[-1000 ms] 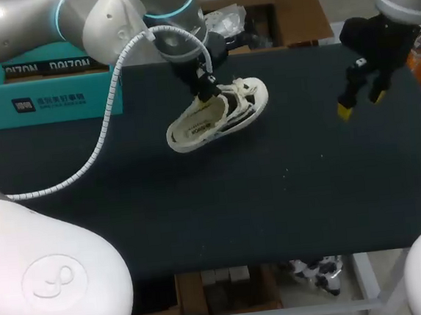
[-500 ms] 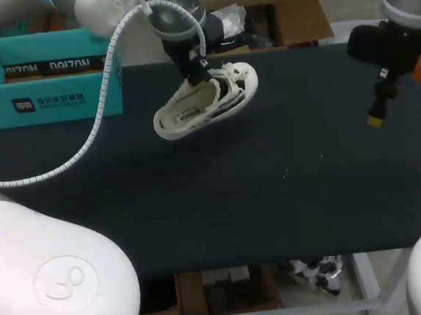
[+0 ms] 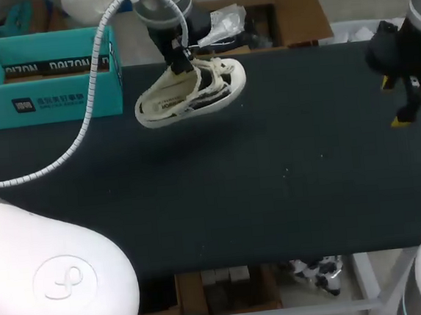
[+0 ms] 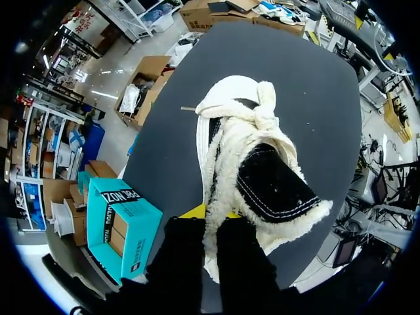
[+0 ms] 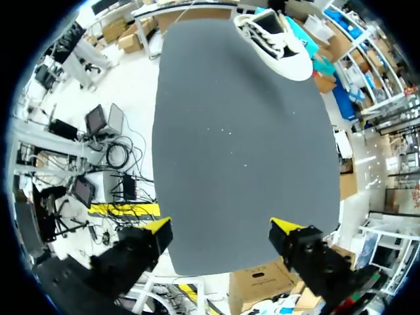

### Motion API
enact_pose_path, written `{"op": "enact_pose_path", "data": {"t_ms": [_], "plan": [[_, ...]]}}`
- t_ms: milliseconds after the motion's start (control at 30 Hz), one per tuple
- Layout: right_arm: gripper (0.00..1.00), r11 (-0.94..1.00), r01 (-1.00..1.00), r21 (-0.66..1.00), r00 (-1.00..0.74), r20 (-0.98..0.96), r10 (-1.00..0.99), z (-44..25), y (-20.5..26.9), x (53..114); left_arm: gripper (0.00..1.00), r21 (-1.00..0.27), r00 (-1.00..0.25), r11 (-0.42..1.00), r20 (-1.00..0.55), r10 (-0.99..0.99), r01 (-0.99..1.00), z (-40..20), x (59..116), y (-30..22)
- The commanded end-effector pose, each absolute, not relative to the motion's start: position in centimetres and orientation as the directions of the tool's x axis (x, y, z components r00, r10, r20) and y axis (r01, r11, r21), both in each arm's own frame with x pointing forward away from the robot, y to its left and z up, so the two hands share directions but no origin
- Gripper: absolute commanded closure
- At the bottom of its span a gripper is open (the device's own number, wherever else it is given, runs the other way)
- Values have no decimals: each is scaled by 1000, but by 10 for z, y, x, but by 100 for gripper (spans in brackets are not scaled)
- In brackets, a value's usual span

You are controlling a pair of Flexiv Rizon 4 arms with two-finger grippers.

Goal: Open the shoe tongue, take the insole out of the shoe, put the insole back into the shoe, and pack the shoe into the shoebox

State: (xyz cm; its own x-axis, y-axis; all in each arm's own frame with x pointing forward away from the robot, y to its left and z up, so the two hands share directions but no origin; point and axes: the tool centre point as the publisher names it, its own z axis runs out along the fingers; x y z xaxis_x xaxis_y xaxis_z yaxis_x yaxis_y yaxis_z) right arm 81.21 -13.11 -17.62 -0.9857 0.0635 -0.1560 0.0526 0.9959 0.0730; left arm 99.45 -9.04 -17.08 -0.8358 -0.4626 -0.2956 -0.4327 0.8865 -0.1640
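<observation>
Shoe (image 3: 190, 93) hanging under our left gripper (image 3: 182, 63)
It pinches the shoe above the tabletop (image 3: 273, 196); our right gripper (image 3: 402, 115) hangs well aside, fingers splayed.

Jaws of the left gripper (image 4: 211, 215) — in plain view, shut on the shoe's edge.

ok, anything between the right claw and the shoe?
Nothing: only bare black table between the right claw and the shoe, shown in the head and right wrist views.

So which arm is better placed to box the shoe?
Left. The left tool holds the shoe, close beside the box. The right tool is open, empty, far across the table.
</observation>
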Motion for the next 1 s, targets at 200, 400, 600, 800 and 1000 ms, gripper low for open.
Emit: {"op": "enact_pose_path", "data": {"t_ms": [200,400,600,800,1000], "plan": [[0,996,-22,81,-981,-196,-6,-179,-136,806,100,-191,-862,937,-371,-346,-294,-143,1056,-33],[0,996,-22,81,-981,-196,-6,-179,-136,806,100,-188,-877,961,-402,-264,-203,-122,1120,21],[0,996,-22,81,-981,-196,-6,-179,-136,806,100,-190,-884,971,-417,-212,-144,-105,1180,91],[0,996,-22,81,-981,-196,-6,-179,-136,806,100,-179,-887,972,-408,-216,-154,-112,1225,147],[0,996,-22,81,-981,-196,-6,-179,-136,806,100,-172,-893,970,-391,-225,-169,-130,1248,201]]}}
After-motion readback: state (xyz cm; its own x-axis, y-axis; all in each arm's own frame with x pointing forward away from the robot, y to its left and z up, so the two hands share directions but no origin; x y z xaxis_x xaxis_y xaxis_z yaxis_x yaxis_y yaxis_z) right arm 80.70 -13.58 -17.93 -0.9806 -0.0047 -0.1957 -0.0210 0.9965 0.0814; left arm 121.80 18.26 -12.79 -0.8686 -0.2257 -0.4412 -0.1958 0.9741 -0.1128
